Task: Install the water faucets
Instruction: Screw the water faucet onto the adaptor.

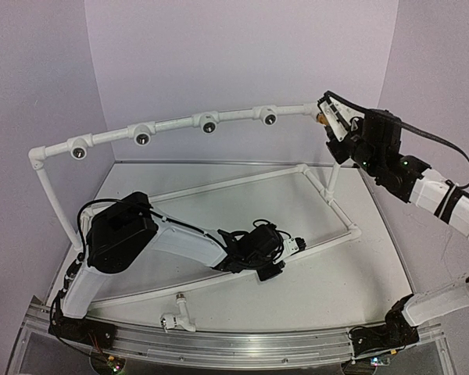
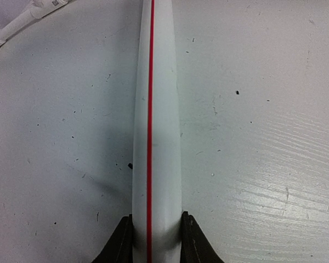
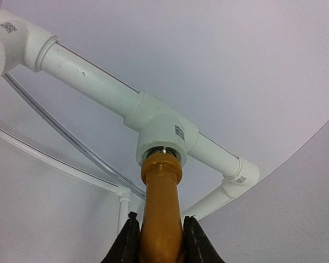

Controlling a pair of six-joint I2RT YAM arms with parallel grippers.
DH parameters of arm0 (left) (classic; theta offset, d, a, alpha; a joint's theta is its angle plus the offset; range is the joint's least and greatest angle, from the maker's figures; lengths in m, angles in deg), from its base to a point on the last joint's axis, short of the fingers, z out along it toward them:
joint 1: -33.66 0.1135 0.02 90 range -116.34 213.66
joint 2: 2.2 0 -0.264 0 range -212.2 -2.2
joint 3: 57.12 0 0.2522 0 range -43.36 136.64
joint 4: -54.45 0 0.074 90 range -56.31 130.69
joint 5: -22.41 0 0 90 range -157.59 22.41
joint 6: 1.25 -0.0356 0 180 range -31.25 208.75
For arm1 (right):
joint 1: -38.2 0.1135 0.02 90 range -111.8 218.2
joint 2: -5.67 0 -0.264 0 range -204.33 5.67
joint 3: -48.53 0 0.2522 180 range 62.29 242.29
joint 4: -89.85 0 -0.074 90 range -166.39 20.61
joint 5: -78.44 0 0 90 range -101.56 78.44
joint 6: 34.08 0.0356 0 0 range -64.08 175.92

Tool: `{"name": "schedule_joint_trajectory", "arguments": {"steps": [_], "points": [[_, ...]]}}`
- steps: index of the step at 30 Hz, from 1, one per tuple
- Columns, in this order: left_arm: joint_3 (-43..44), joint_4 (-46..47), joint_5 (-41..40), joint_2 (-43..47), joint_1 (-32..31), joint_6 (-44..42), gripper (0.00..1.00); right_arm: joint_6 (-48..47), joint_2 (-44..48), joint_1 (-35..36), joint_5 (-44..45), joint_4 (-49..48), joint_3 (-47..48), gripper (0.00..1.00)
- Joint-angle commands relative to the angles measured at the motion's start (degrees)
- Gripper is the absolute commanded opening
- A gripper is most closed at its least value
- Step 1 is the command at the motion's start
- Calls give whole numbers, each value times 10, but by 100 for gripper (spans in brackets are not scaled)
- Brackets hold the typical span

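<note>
The yellow-orange faucet (image 3: 160, 211) is clamped between my right gripper's (image 3: 159, 222) jaws. Its threaded end sits in the white tee socket (image 3: 163, 134) of the pipe frame's top rail. From above, this right gripper (image 1: 326, 119) is at the rail's right end, with a bit of orange faucet (image 1: 318, 119) showing. The white faucet (image 1: 178, 317) lies loose on the table near the front edge. My left gripper (image 2: 156, 224) is shut on a white frame pipe with a red stripe (image 2: 163, 109). In the top view that left gripper (image 1: 294, 247) holds the frame's near base pipe (image 1: 328, 237).
The top rail carries several dark round sockets (image 1: 142, 138) (image 1: 209, 126) (image 1: 270, 119). The frame's left post (image 1: 55, 199) rises from the table's left side. An aluminium rail (image 1: 242, 344) runs along the front edge by the arm bases. Purple walls enclose the table.
</note>
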Motion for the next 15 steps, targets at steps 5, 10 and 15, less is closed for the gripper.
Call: {"name": "schedule_joint_trajectory", "arguments": {"steps": [5,10,15], "points": [[-43,-176,92,-74,-35,-28,0,45,-23,-24,-64,-14,23,0],[-42,-176,92,-74,-35,-29,0,-37,-31,-18,-19,-62,5,0],[-40,-176,92,-76,-35,-29,0,-205,-57,45,98,-199,-30,0]]}}
